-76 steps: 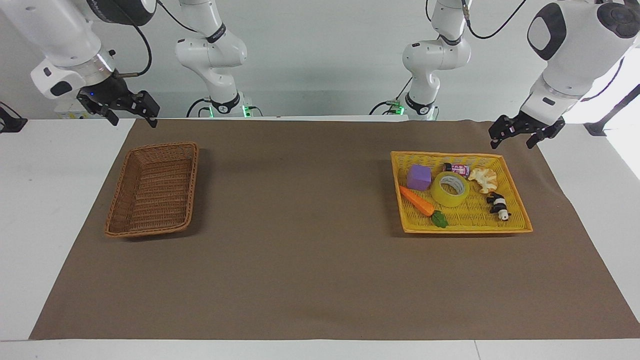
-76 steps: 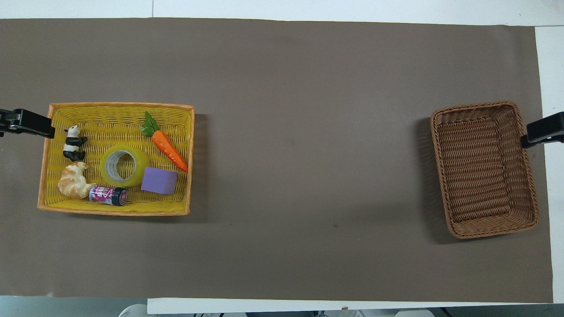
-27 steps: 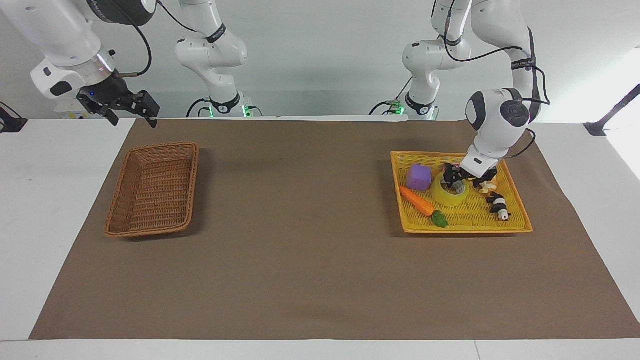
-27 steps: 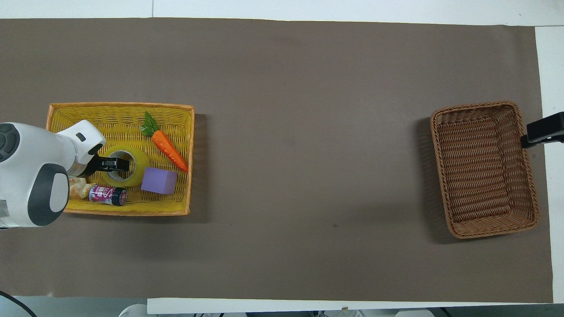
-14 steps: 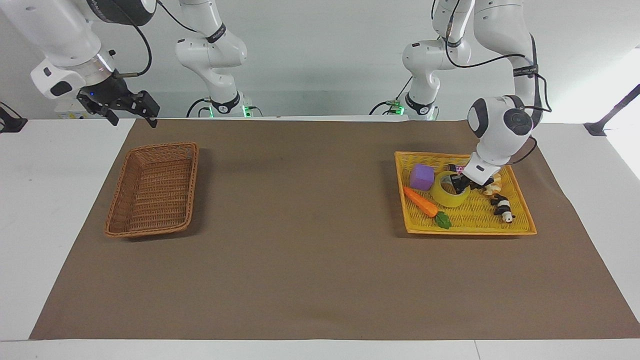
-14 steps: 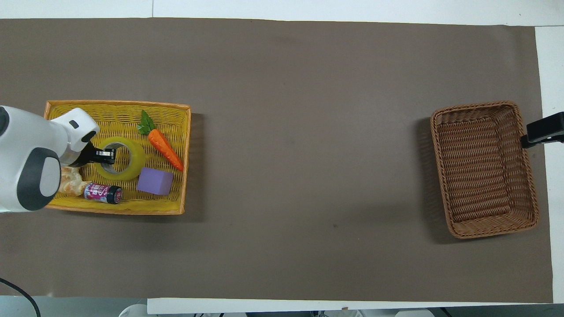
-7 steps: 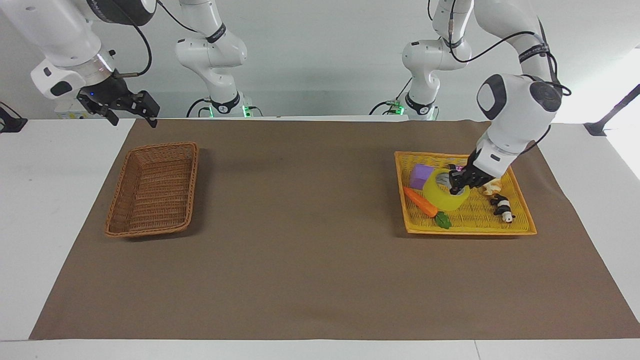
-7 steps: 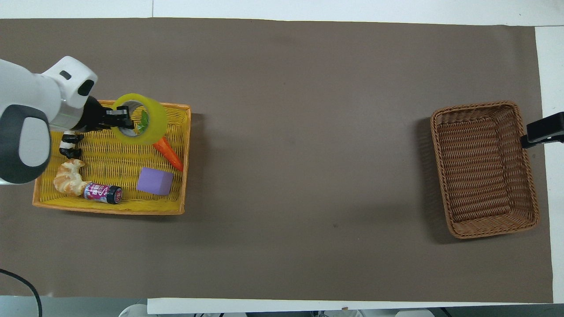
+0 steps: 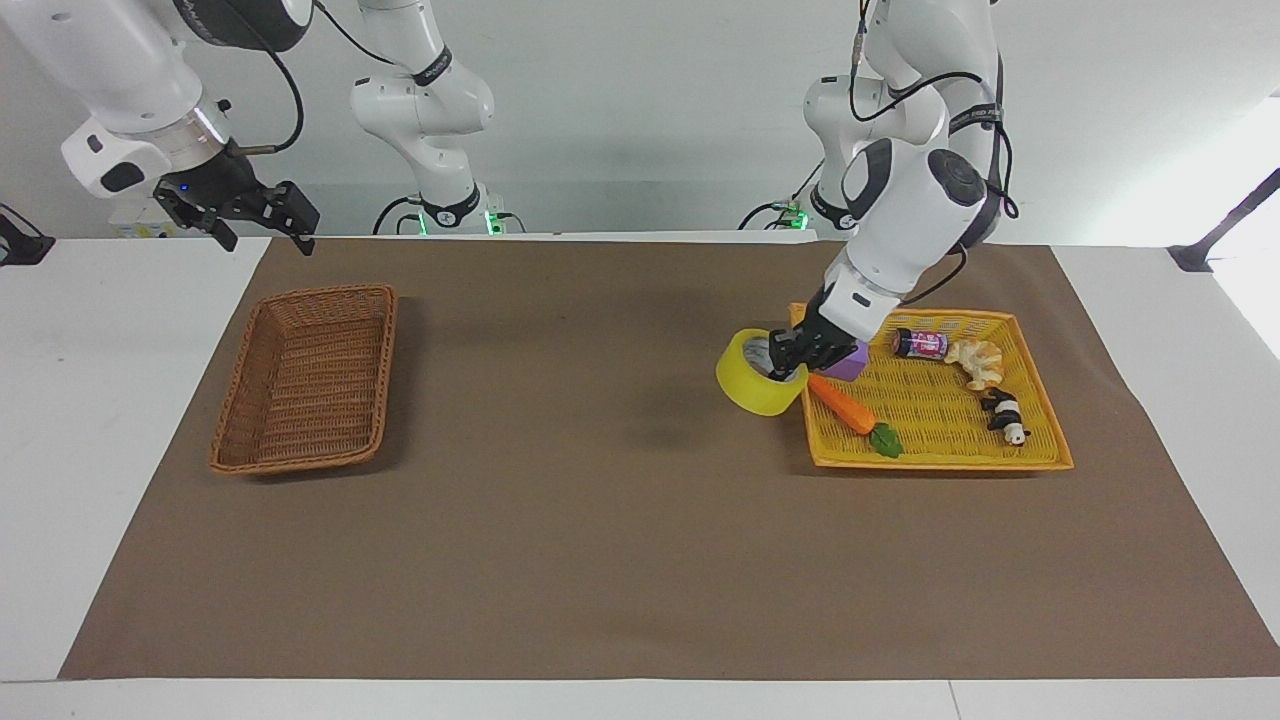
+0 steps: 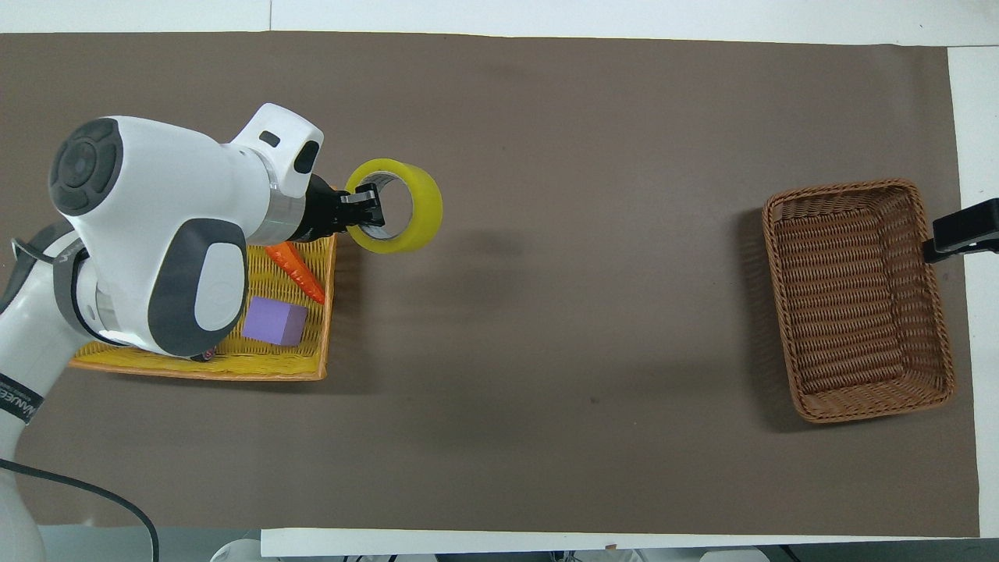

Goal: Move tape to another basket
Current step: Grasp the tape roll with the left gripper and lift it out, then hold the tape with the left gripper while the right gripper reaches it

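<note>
Now clamped on the tape point(image 9: 757, 373) by its wall, one finger inside the core: left gripper point(image 9: 788, 360), up in the air over the brown mat point(image 9: 600, 520), just off the yellow tray's point(image 9: 940, 458) edge on the side toward the right arm's end of the desk point(image 9: 90, 420). Tape tilted, its hole showing from above (white core visible in the overhead view), clear of both the tray and the mat, shadow cast on the mat below.

Left in the tray: purple cube point(image 10: 272, 321), carrot point(image 9: 848, 409) with green leaf, small can point(image 9: 921, 344), croissant point(image 9: 977, 362), panda figure point(image 9: 1003, 415). Cube partly hidden by the gripper in the facing view.

Basket point(image 9: 308, 378) standing empty at the right arm's end of the mat, well apart from the tape.

Right gripper point(image 9: 262, 219) waiting with fingers spread, holding nothing, raised near the basket, toward its end away from the robot bases; only a black tip of it seen at the overhead view's edge, beside the basket.
</note>
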Action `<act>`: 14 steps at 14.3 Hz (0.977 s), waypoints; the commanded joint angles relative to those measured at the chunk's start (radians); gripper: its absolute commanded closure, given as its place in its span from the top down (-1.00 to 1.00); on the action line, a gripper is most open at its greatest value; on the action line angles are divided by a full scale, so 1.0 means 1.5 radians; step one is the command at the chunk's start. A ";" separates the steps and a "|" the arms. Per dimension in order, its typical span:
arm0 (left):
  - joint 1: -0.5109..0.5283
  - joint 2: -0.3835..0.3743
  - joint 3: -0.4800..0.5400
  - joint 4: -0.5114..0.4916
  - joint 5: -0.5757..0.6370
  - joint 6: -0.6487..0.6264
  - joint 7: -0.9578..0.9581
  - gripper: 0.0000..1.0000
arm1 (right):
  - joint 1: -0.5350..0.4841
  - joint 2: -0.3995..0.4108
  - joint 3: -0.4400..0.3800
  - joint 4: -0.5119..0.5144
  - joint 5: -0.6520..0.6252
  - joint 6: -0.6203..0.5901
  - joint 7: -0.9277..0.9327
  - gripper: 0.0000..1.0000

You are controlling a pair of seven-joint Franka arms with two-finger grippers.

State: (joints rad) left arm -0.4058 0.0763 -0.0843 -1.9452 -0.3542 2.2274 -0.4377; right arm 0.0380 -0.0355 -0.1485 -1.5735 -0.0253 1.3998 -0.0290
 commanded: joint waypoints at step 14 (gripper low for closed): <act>-0.014 0.016 0.014 0.019 -0.004 0.002 -0.001 -1.00 | 0.042 -0.002 0.007 -0.182 0.593 0.175 -0.114 1.00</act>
State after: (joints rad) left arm -0.4286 0.0962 -0.0703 -1.9306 -0.3546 2.2390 -0.4500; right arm 0.0568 -0.0367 -0.1391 -1.7909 0.7886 1.5819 -0.1630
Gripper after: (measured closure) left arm 0.775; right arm 0.000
